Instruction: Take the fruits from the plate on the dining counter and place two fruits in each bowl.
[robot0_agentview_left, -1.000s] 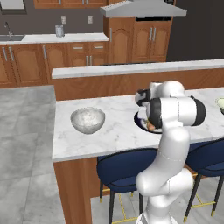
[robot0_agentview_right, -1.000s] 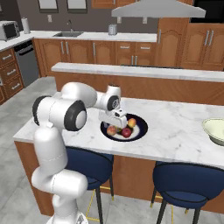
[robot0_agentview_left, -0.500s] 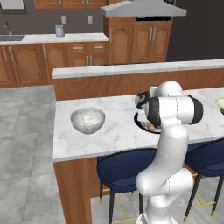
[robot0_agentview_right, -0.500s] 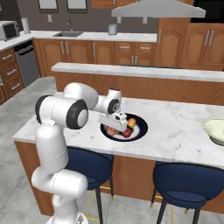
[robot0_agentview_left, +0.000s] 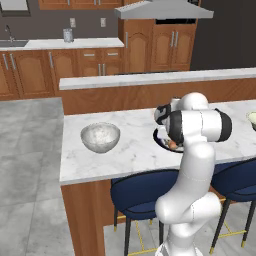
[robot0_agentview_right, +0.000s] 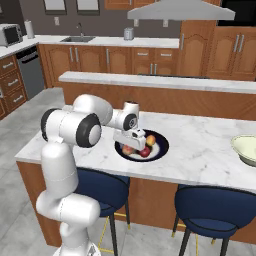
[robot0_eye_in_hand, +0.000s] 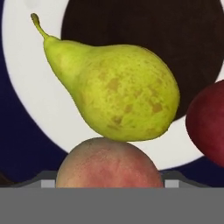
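Observation:
Low over the navy plate (robot0_agentview_right: 162, 148) on the dining counter (robot0_agentview_right: 200, 150), my gripper (robot0_agentview_right: 131, 142) has come down on its left side. In the hand view the peach-coloured fruit (robot0_eye_in_hand: 109, 164) sits between my fingertips (robot0_eye_in_hand: 46, 180), which press on its two sides. Just beyond it lies a yellow-green pear (robot0_eye_in_hand: 118, 92), touching it, with the red fruit (robot0_eye_in_hand: 210, 127) at the right edge. An orange fruit (robot0_agentview_right: 150, 140) and the red one (robot0_agentview_right: 145, 151) also lie on the plate. The pale grey bowl (robot0_agentview_left: 100, 137) stands to the left, the cream bowl (robot0_agentview_right: 245, 150) far right.
Two blue stools (robot0_agentview_right: 215, 205) stand under the counter's front edge. A raised wooden ledge (robot0_agentview_right: 165, 82) runs behind the counter. Bare marble lies between the plate and each bowl.
The hand has sunk lower onto the plate and its jaws have come in from wide open onto the peach-coloured fruit. The fruits and bowls have not moved.

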